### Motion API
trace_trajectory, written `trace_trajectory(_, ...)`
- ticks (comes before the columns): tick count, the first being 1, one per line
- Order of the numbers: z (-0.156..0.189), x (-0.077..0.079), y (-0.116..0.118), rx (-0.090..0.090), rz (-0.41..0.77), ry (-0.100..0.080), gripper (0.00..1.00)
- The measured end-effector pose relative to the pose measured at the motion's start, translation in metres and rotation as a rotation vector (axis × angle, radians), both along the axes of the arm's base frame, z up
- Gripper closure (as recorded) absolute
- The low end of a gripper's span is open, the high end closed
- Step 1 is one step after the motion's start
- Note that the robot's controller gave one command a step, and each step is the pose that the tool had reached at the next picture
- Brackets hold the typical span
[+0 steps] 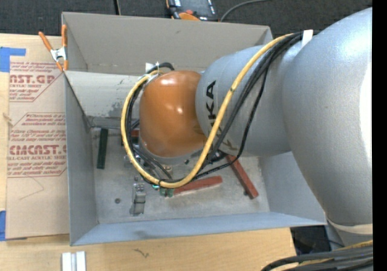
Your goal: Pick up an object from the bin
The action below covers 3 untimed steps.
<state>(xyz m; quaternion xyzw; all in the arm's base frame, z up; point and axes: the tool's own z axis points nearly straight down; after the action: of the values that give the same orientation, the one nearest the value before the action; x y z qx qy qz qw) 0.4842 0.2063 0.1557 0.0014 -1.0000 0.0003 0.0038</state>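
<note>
A loose metal part lies on the bin floor at the front left. My gripper is under the arm's wrist, mostly hidden by it and the cables. Nothing shows in its grasp. A flat red stick (198, 184) lies just to the metal part's right on the floor, partly under the wrist's cables. A dark green bar (102, 148) lies lengthwise to the metal part's left and further back, near the left wall. A reddish-brown stick (244, 179) lies slanted at the right of the floor.
The arm and its orange wrist cover hang over the middle and back of the bin and hide the floor there. A small dark speck (118, 201) sits left of the loose metal part. Bare floor runs along the front wall.
</note>
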Motion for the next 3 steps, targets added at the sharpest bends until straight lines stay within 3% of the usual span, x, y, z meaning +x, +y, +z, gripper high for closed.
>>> trace_trajectory(1,-0.069,0.007,-0.09,-0.004,0.069,-0.001,0.0)
trace_trajectory(2,-0.087,0.043,-0.142,0.001,0.174,-0.009,0.0)
trace_trajectory(3,-0.086,0.042,-0.139,0.003,0.177,-0.008,1.0)
